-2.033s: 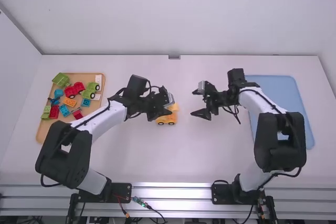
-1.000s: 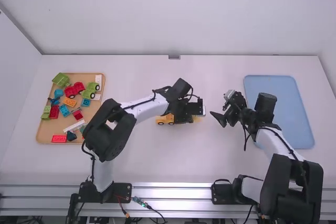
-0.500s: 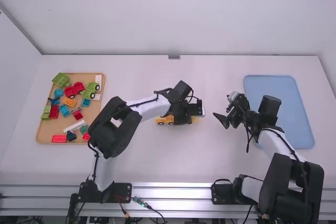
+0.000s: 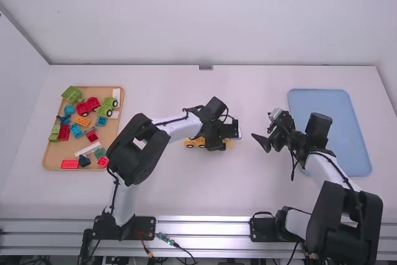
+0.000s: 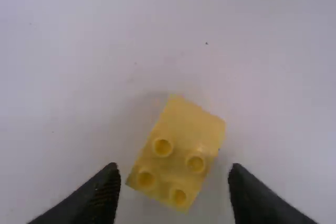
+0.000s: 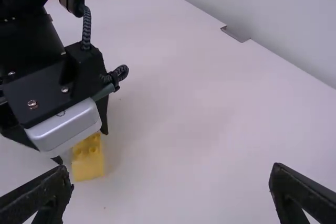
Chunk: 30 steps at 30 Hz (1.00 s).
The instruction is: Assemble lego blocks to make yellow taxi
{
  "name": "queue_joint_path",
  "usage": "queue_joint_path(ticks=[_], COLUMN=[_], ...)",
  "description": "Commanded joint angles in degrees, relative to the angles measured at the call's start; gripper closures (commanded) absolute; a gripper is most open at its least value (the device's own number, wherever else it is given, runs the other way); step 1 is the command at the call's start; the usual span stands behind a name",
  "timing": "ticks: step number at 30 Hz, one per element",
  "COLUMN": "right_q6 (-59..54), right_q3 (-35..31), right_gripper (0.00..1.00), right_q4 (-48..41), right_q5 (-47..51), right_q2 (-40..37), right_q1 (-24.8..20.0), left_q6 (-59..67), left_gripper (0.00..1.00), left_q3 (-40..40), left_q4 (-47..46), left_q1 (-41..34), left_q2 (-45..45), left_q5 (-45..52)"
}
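Many blocks (image 4: 75, 131) on tan tray (image 4: 57, 155)

I have my left gripper (image 4: 216, 147) pointing down, fingers (image 5: 102, 195) apart. My right gripper (image 4: 260, 126) faces it, fingers (image 6: 50, 192) spread wide.

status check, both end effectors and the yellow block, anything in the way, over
Left end effector open over yellow block. Right end effector open, off to the right. Wheeled yellow piece close beside the left, might crowd it.
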Motion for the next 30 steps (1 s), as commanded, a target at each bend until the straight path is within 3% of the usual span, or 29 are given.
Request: queue_joint_path(ticks=[1, 2, 3, 9, 13, 17, 23, 30], right_q6=[0.0, 0.0, 0.0, 0.0, 0.2, -1.7, 0.8, 5.7], right_q3=[-0.5, -0.5, -0.5, -0.5, -0.5, -0.7, -1.9, -6.4], right_gripper=[0.01, 0.01, 0.01, 0.01, 0.01, 0.01, 0.01, 0.01], right_q4=[-0.1, -0.2, -0.2, -0.2, -0.3, -0.3, 2.5, 24.4], right_q5=[-0.7, -0.7, -0.7, -0.8, -0.7, 0.2, 8.9, 10.1], right_q2=[-0.7, -0.7, -0.7, -0.7, -0.7, -0.7, -0.4, 11.5], right_q1=[-0.1, -0.1, -0.1, -0.1, 1.1, 6.4, 16.3, 23.4], left_q6=[-0.1, -0.1, 0.0, 2.3, 10.2, 13.6, 21.5, 18.9], left_gripper=[0.14, 0.04, 0.01, 0.01, 0.01, 0.01, 0.01, 0.01], left_q3=[1.3, 1.3, 1.3, 2.7, 3.7, 1.2, -10.4, -23.0], left_q4=[0.2, 0.4, 0.6, -1.8, -8.7, -10.8, -5.7, 11.2], left_q1=[0.3, 0.3, 0.4, 1.0, 3.8, 9.4, 17.9, 25.2], left_q2=[0.8, 0.8, 0.8, -2.7, -9.4, -16.7, -21.8, -21.9], left_q5=[0.3, -0.1, -0.2, -3.4, 1.9, 7.0, 15.9, 29.0])
